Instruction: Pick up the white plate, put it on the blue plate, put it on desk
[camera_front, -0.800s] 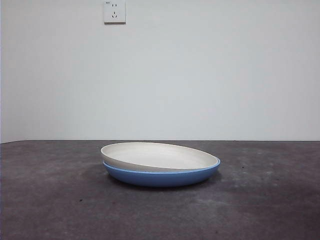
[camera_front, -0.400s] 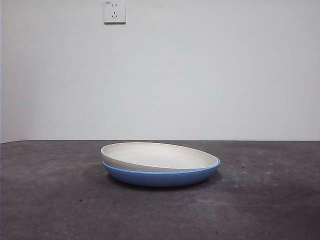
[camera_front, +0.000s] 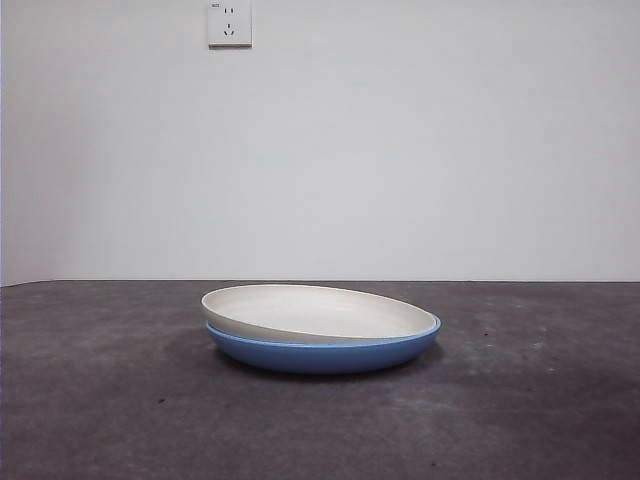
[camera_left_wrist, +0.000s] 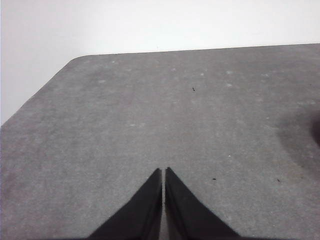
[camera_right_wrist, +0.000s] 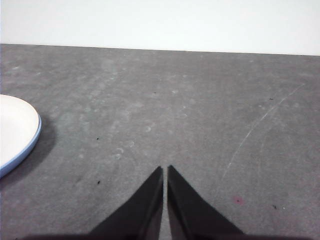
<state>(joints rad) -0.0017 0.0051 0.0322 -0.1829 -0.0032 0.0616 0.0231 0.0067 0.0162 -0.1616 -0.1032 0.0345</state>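
The white plate (camera_front: 318, 312) lies tilted inside the blue plate (camera_front: 322, 353) in the middle of the desk (camera_front: 100, 400) in the front view. Part of the white plate (camera_right_wrist: 14, 129) and the blue plate's rim (camera_right_wrist: 29, 147) also show at the edge of the right wrist view. My right gripper (camera_right_wrist: 165, 171) is shut and empty over bare desk, well off to the side of the plates. My left gripper (camera_left_wrist: 163, 172) is shut and empty too, above bare desk (camera_left_wrist: 150, 110) with no plate in its view. Neither arm appears in the front view.
A white wall with a power socket (camera_front: 229, 23) stands behind the desk. The desk's rounded corner (camera_left_wrist: 75, 59) shows in the left wrist view. A dark shadow (camera_left_wrist: 305, 140) lies on the desk at that view's edge.
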